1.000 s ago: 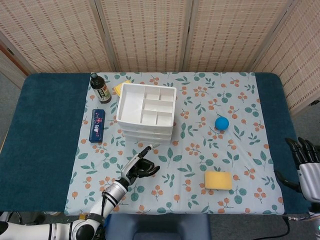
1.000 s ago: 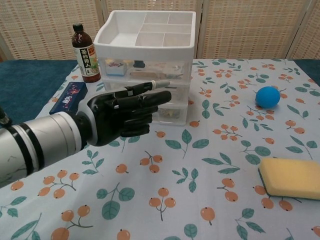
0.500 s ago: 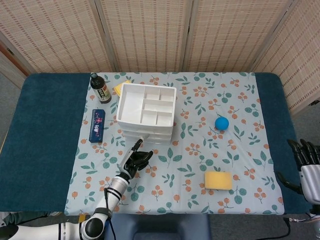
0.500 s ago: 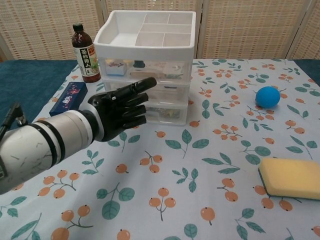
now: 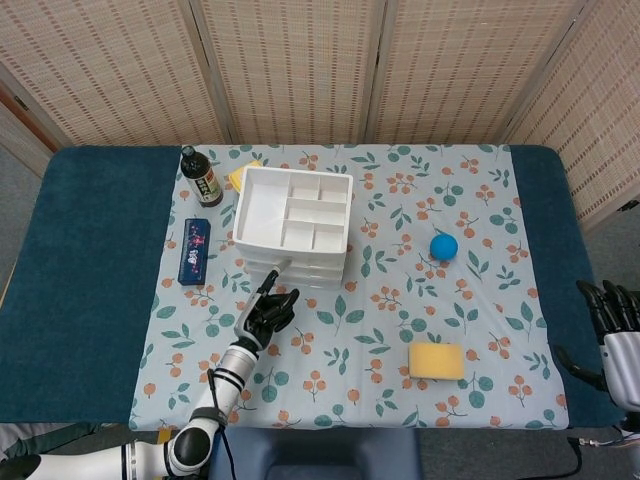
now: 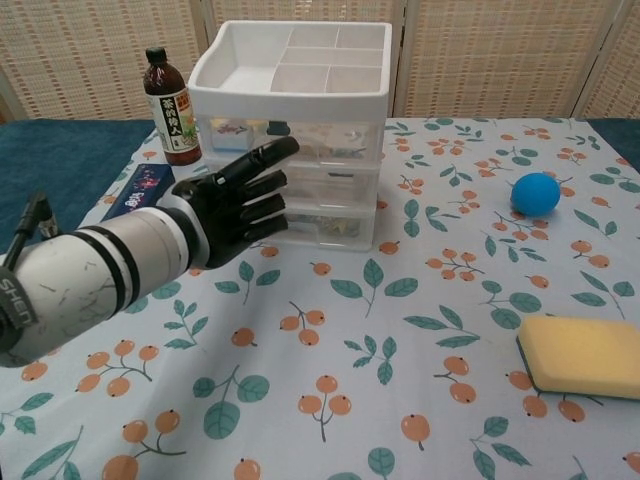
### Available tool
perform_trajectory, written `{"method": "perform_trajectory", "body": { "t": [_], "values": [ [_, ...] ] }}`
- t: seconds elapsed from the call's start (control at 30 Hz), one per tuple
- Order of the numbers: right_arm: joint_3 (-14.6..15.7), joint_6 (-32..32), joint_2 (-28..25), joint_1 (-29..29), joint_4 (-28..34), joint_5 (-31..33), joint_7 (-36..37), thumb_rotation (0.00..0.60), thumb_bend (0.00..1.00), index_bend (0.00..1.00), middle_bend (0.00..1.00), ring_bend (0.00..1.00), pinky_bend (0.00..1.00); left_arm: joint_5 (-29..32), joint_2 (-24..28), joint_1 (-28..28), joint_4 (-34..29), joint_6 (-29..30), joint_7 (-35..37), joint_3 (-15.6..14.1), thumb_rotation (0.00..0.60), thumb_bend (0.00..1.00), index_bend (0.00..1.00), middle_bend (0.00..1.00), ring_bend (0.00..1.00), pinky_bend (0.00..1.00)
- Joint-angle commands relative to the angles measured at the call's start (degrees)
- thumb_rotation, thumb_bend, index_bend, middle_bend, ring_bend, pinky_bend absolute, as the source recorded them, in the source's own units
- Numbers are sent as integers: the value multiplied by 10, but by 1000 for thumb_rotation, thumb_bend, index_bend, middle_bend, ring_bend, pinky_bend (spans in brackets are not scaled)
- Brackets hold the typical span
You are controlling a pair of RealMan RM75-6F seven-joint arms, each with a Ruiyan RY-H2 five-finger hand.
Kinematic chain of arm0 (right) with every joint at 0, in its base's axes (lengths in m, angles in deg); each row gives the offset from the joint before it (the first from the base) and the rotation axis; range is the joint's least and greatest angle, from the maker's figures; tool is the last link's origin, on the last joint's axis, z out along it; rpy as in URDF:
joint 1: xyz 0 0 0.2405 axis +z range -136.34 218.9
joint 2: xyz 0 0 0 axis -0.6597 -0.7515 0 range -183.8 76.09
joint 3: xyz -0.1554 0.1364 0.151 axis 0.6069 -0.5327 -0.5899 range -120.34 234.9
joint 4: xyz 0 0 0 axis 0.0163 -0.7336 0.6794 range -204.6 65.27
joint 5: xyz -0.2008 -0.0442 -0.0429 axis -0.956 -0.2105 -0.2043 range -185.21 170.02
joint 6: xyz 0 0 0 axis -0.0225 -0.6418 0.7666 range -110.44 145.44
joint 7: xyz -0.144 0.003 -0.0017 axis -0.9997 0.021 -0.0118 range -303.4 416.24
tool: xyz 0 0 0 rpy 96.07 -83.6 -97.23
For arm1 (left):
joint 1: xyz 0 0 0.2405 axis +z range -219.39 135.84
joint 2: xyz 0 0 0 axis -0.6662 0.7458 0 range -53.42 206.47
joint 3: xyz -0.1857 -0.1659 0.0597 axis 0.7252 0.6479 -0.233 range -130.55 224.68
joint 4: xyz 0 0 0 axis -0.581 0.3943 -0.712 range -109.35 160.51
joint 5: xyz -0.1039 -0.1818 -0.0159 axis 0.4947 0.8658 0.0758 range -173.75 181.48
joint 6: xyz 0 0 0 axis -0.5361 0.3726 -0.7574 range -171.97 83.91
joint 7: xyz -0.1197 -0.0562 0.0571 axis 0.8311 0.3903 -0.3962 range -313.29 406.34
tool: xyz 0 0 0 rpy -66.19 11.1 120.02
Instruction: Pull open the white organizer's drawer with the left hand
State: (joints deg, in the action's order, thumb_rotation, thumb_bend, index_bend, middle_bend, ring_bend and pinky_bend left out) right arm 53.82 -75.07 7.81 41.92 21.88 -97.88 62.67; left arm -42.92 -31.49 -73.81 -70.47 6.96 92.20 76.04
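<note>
The white organizer (image 5: 293, 226) (image 6: 291, 130) stands at the middle left of the floral cloth, with a divided tray on top and clear drawers below, all pushed in. My left hand (image 5: 266, 312) (image 6: 237, 205) is black, fingers spread and holding nothing, stretched toward the organizer's front. In the chest view its fingertips (image 6: 283, 148) overlap the upper drawer fronts; contact cannot be told. My right hand (image 5: 612, 318) hangs open at the table's right edge, far from the organizer.
A dark sauce bottle (image 5: 200, 177) (image 6: 171, 108) and a blue box (image 5: 195, 250) (image 6: 138, 192) lie left of the organizer. A blue ball (image 5: 443, 246) (image 6: 535, 193) and a yellow sponge (image 5: 436, 361) (image 6: 586, 355) sit to the right. A yellow item (image 5: 240, 175) lies behind the organizer.
My left hand has moved forward and left, up to the organizer's front, and its fingers have spread. The drawers have stayed shut; the right hand has stayed still.
</note>
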Motion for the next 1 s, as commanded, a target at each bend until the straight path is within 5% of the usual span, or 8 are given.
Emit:
{"method": "perform_trajectory", "body": {
  "t": [0.03, 1.0],
  "values": [
    [0, 0, 0, 0, 0, 0, 0, 600, 259, 0, 104, 0, 5, -2, -1, -1, 1, -5, 0, 6, 600, 319, 115, 946, 992, 1000],
    [0, 6, 0, -4, -2, 7, 2, 600, 259, 0, 104, 0, 5, 16, -19, -14, 16, -34, -24, 31, 600, 403, 146, 946, 992, 1000]
  ]
}}
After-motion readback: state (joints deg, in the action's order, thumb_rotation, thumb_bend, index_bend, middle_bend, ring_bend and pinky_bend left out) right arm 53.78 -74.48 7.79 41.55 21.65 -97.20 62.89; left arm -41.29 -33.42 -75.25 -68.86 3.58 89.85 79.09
